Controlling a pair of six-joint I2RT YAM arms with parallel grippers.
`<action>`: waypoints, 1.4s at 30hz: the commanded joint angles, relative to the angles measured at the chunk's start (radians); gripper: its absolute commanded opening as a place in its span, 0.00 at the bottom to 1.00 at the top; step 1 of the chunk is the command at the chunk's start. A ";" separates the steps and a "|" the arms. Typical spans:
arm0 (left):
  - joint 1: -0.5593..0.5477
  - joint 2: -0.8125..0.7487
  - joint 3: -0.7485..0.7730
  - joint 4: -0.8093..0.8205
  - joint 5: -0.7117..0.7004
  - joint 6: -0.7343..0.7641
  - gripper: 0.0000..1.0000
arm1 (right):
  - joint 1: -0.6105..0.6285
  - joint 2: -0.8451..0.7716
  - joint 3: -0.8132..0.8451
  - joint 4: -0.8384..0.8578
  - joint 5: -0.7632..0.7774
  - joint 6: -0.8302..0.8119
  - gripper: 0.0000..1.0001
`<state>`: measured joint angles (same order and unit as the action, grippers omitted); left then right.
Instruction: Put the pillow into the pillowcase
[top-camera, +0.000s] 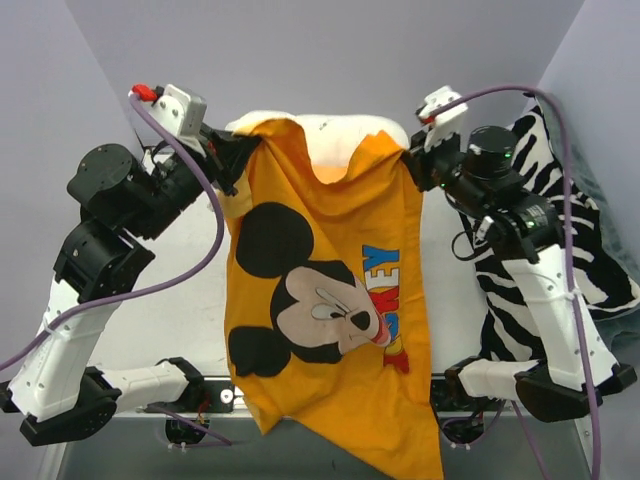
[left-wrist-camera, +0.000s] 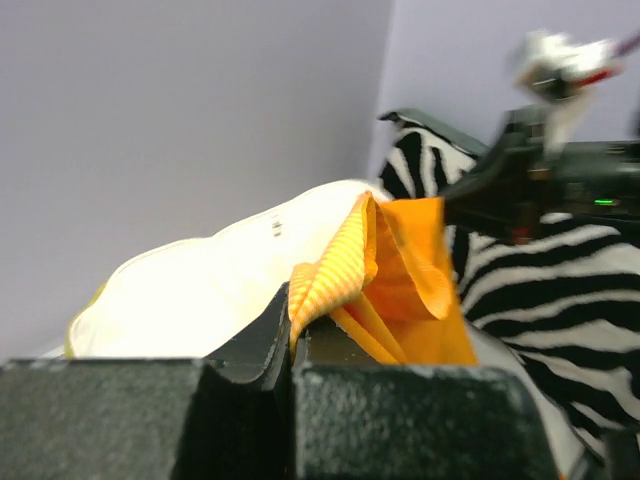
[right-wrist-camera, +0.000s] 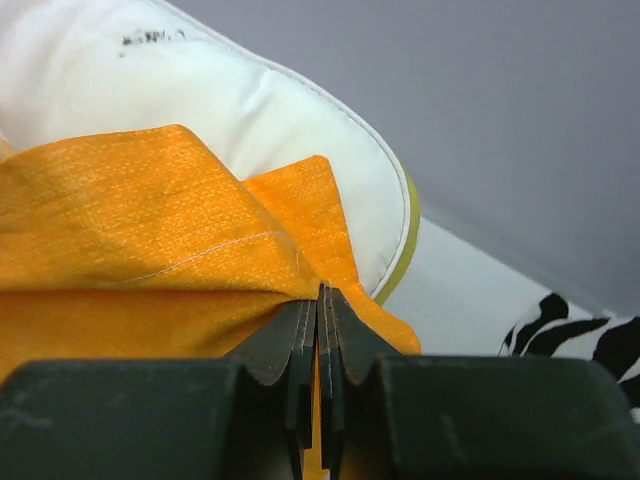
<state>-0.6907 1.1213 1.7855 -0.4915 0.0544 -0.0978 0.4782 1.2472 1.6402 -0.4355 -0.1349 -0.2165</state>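
The left hand (top-camera: 238, 150) is clamping one corner of the mouth of the pillowcase (top-camera: 330, 300), closed tight on orange cloth. The right hand (top-camera: 412, 157) is gripping the opposite corner likewise, and the hem is sagging between them. The pillow (top-camera: 335, 135) is held up off the bench (top-camera: 180, 310), partly inside the pillowcase, its top sticking out between both hands, long axis running from one hand to the other, near edge hiding under the hem. Both hands are sitting equally near, so the mouth probably needs drawing forward over the pillow together.
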 joint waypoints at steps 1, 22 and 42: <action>0.016 0.073 0.164 0.163 -0.215 0.064 0.00 | -0.001 -0.058 0.188 0.129 0.011 0.089 0.00; 0.202 0.172 0.135 0.411 -0.164 -0.271 0.00 | -0.016 0.004 0.258 0.173 0.095 0.172 0.00; 0.338 0.463 0.917 0.285 0.038 -0.471 0.00 | -0.081 0.096 0.796 0.268 0.104 0.341 0.00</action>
<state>-0.3569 1.6001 2.4351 -0.2447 0.0338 -0.5468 0.4038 1.4681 2.3810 -0.3538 -0.0452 0.0723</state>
